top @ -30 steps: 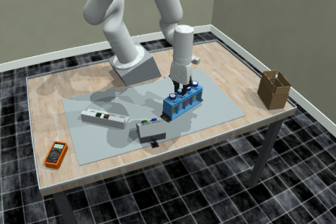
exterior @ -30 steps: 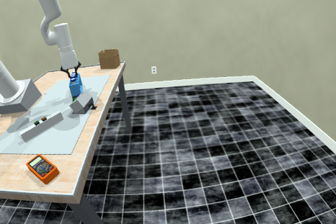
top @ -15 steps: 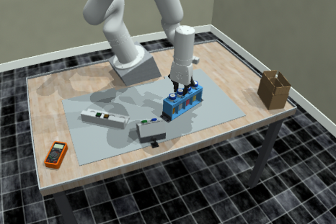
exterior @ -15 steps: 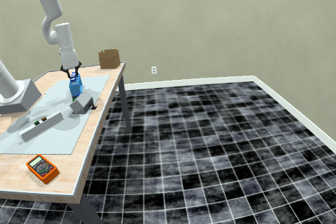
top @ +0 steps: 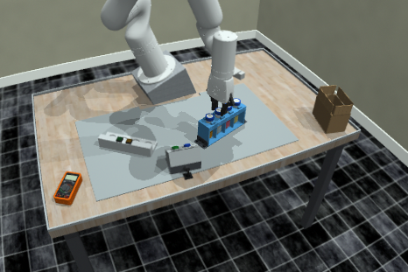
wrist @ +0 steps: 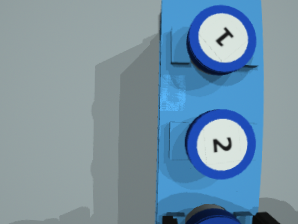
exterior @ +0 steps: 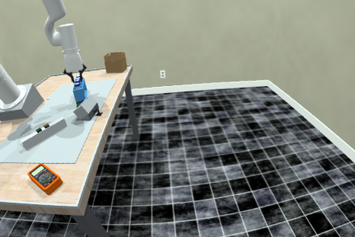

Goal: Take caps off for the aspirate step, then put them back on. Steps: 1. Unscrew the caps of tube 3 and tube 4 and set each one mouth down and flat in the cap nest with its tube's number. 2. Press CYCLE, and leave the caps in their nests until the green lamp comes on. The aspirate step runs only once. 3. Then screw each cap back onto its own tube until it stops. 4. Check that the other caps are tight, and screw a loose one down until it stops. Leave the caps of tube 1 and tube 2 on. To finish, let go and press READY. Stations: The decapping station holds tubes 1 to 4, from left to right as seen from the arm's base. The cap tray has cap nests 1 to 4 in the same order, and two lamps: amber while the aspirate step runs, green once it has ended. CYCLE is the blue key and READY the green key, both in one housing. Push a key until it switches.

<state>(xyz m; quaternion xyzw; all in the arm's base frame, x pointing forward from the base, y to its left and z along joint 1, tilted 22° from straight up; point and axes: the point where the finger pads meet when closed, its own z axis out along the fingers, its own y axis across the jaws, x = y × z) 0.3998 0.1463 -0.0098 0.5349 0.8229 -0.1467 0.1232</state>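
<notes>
The blue decapping station (top: 221, 124) stands on the grey mat, with all its blue caps on the tubes. In the wrist view cap 1 (wrist: 221, 39) and cap 2 (wrist: 221, 144) sit on their tubes. Cap 3 (wrist: 212, 216) shows only as a sliver at the bottom edge. My gripper (top: 221, 108) points straight down over the station, with its black fingers on either side of cap 3. The fingers stand slightly apart from the cap, so the gripper is open. The cap tray (top: 127, 144) lies to the left with its nests empty. The key housing (top: 184, 159) carries the green key (top: 175, 147) and the blue key (top: 186, 145).
An orange multimeter (top: 67, 187) lies at the front left of the table. A brown cardboard box (top: 333, 108) stands at the right edge. The arm's base (top: 163, 80) is at the back behind the mat.
</notes>
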